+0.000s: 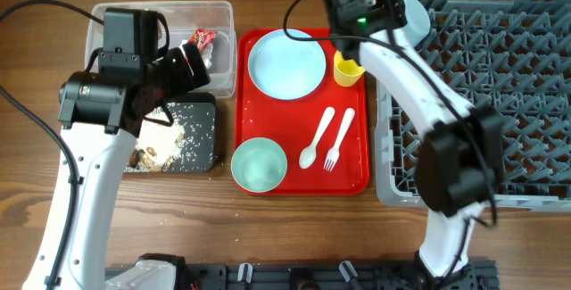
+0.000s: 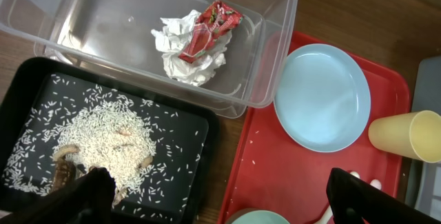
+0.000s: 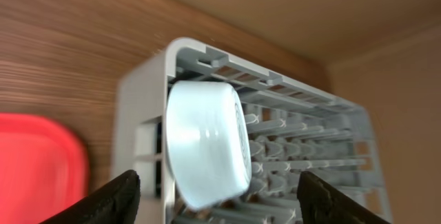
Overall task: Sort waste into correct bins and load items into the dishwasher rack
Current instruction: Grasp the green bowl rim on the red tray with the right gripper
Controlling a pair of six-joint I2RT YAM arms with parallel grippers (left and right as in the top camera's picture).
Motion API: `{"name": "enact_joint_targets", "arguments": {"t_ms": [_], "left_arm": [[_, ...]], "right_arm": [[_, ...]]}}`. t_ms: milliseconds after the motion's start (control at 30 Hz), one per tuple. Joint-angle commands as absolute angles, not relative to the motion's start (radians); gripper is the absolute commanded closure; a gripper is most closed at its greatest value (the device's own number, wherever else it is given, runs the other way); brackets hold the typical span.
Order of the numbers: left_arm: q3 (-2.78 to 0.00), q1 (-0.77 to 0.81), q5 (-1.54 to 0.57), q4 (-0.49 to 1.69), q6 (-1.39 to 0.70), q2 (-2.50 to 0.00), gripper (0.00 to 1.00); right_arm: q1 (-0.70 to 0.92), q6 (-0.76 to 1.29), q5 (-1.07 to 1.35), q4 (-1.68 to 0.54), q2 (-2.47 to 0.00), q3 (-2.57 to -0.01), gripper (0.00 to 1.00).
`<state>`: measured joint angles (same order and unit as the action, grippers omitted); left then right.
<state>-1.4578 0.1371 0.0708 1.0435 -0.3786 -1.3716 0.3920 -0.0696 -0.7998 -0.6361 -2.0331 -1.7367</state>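
1. Closest in, a bowl (image 1: 259, 163) sits upright on the front left corner of the red tray (image 1: 357, 181).
2. Just right of it, the spoon (image 1: 316, 138) and fork (image 1: 338, 140) lie side by side on the same tray, heads toward us, not touching.
3. Left of the red tray, the black tray (image 1: 203, 152) holds the rice (image 2: 110, 138). It is heaped in the middle, with brown bits at the near side and loose grains all around.
4. The left gripper (image 2: 220, 189) hangs above the two bins, fingers spread wide and nothing between them.
5. Further back on the red tray, the plate (image 1: 286, 64) lies flat and the cup (image 1: 348, 70) stands just beside it at the far right corner.
6. Behind the black tray, the tub (image 1: 223, 22) holds the napkin (image 2: 186, 62) with the wrapper (image 2: 210, 31) on top. The wrapper's print is too small to read.
7. On the right is the rack (image 1: 500, 85), where a second bowl (image 3: 207, 141) stands on edge among the pegs in the far left corner.
8. The right gripper (image 3: 218, 179) has backed off from that bowl, fingers released and clear of it on both sides.
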Motion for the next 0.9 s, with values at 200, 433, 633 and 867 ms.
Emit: {"name": "enact_joint_targets", "arguments": {"t_ms": [200, 433, 633, 867], "left_arm": [[-1.471, 0.133, 0.08, 1.041, -0.367, -1.37, 0.0], [-1.471, 0.133, 0.08, 1.041, -0.367, -1.37, 0.0], [-1.471, 0.133, 0.08, 1.041, -0.366, -1.37, 0.0], [-1.471, 0.133, 0.08, 1.041, -0.367, -1.37, 0.0]], "right_arm": [[0.389, 0.131, 0.2, -0.938, -1.802, -1.741, 0.29], [0.456, 0.265, 0.45, -0.997, -1.809, -1.586, 0.45], [0.593, 0.471, 0.442, -0.865, -1.809, -1.391, 0.45], [0.73, 0.688, 0.252, -0.79, -1.809, -1.284, 0.45]]}}
